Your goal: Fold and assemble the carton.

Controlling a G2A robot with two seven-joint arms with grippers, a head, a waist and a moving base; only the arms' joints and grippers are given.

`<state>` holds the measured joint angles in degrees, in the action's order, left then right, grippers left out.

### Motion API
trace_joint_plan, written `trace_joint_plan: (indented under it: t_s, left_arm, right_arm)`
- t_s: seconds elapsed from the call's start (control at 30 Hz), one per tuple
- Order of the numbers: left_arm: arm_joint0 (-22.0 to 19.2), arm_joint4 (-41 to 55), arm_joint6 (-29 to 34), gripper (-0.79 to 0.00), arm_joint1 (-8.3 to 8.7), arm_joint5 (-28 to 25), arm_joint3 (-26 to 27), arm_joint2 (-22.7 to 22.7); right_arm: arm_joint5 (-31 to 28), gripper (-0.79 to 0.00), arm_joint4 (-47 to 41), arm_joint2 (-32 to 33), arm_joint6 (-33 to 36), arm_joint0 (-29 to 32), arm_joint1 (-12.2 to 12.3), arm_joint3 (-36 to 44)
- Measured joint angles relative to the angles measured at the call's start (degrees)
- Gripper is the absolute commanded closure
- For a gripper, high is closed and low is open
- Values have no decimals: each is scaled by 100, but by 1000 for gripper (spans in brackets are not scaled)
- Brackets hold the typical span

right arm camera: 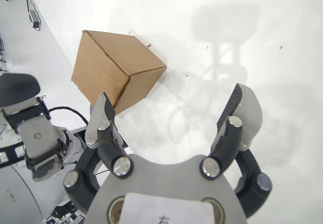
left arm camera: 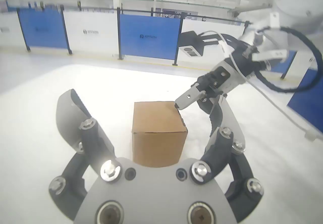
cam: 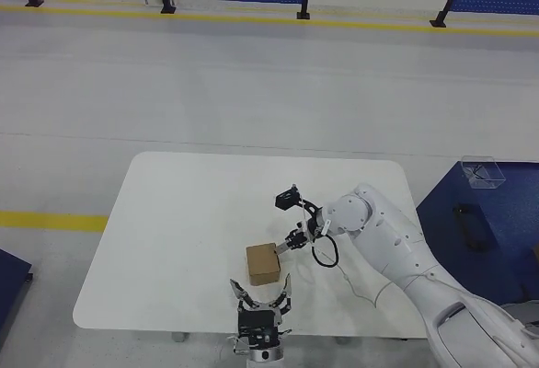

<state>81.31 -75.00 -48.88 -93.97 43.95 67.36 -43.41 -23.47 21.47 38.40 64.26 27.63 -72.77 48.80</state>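
Since the left pincer (left arm camera: 143, 101) and right pincer (right arm camera: 171, 96) both gape empty — the right at the carton (cam: 263, 263) corner — a shove may skid it away.

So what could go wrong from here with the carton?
The right gripper is open, with one fingertip at a top corner of the carton; a push there could tip or slide it. The left gripper is open too, so nothing holds the carton. One edge seam looks slightly gapped and might spring open.

The white table (cam: 187, 230) bears one brown carton (cam: 263, 263) (closed, seemingly) near the robot's side.
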Motion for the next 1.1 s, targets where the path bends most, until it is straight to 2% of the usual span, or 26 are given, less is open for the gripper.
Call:
trace_joint_plan:
  t_s: [0.2, 0.3, 0.43, 0.57, 0.83, 1.1]
  left_arm:
    - [-171, -663, 983, -785, 60, 314, -171, 446]
    - [-352, -640, 1518, -785, -15, 631, -415, 647]
    - [-601, -492, 1992, -785, -222, 1098, -780, 847]
    - [-809, -316, 2019, -785, -369, 1197, -1123, 824]
    - [-1310, 437, 1887, -785, -579, 854, -1735, 421]
    - [-1389, 709, 1681, -785, -697, 690, -2007, 182]
  right_arm:
    - [-61, -785, 2, 85, -17, -5, 25, -46]
    - [-94, -785, -2, 131, -33, 14, 42, -33]
    - [-112, -785, 14, 189, -31, 60, 72, 14]
    - [-105, -785, 48, 245, -18, 126, 109, 78]
    - [-38, -785, 120, 403, 14, 251, 204, 246]
    - [63, -785, 163, 505, -3, 409, 268, 475]
